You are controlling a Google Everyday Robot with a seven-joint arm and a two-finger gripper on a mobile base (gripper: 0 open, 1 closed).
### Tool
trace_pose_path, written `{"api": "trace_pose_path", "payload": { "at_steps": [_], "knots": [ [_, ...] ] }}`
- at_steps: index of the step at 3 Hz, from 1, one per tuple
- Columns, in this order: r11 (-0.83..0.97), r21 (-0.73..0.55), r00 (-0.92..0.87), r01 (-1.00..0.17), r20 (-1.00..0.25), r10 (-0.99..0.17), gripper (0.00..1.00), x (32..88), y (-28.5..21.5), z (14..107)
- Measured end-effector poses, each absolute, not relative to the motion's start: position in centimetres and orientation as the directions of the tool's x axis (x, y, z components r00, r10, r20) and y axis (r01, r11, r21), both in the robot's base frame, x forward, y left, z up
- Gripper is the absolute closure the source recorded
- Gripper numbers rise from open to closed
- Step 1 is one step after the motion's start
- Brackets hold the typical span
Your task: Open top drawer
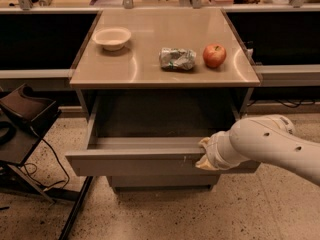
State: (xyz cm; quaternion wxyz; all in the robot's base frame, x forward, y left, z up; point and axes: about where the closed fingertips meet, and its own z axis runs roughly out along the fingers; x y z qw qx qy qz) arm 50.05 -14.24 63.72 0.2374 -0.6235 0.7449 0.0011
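The top drawer (135, 162) is a wide grey metal drawer standing pulled out from under the tan counter (150, 66), with its shallow grey tray showing. My gripper (204, 155) sits at the drawer's front edge, right of centre, at the end of my white arm that comes in from the right. The arm's wrist leaves the fingers in view. A narrower grey drawer front (162, 181) shows below the open drawer.
On the counter stand a white bowl (112, 37), a crumpled silver bag (177, 58) and a red apple (214, 55). A dark chair (22, 116) with cables stands on the floor at the left, close to the drawer's left corner. Speckled floor lies in front.
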Motion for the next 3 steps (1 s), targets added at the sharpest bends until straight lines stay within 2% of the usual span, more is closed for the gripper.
{"api": "trace_pose_path", "payload": {
  "at_steps": [3],
  "knots": [
    [0.227,-0.296,-0.114,-0.928,-0.357,-0.927,1.00,49.51,-14.32,63.92]
  ]
}}
